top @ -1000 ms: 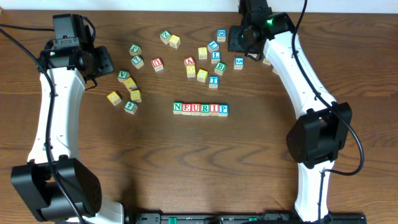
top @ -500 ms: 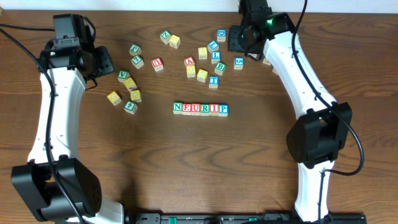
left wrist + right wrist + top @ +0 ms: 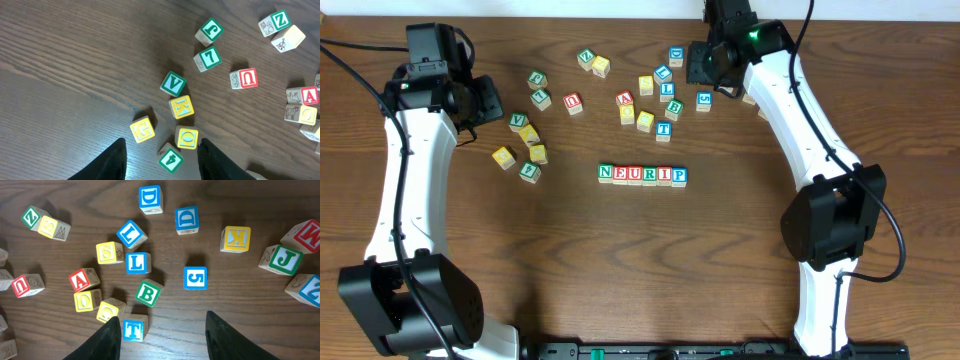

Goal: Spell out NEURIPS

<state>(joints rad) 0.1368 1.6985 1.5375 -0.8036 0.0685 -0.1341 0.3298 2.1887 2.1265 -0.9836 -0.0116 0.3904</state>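
Observation:
A row of cubes reading N E U R I P (image 3: 642, 175) lies at mid-table, N (image 3: 606, 173) at its left end and P (image 3: 679, 176) at its right end. A yellow S cube (image 3: 107, 251) sits among the loose cubes at the back, and also shows in the overhead view (image 3: 646, 85). My right gripper (image 3: 162, 319) is open and empty, held above the table near the blue T cube (image 3: 134, 329); overhead it is at the back right (image 3: 705, 62). My left gripper (image 3: 162, 144) is open and empty above the green 4 cube (image 3: 170, 159); overhead it is at the back left (image 3: 480, 100).
Loose cubes lie under the right gripper: green B (image 3: 148, 293), blue L (image 3: 137, 262), blue 5 (image 3: 195, 277), red A (image 3: 82, 279). On the left are green V (image 3: 173, 83), yellow K (image 3: 181, 106), yellow G (image 3: 142, 129), yellow O (image 3: 187, 137) and red U (image 3: 244, 78).

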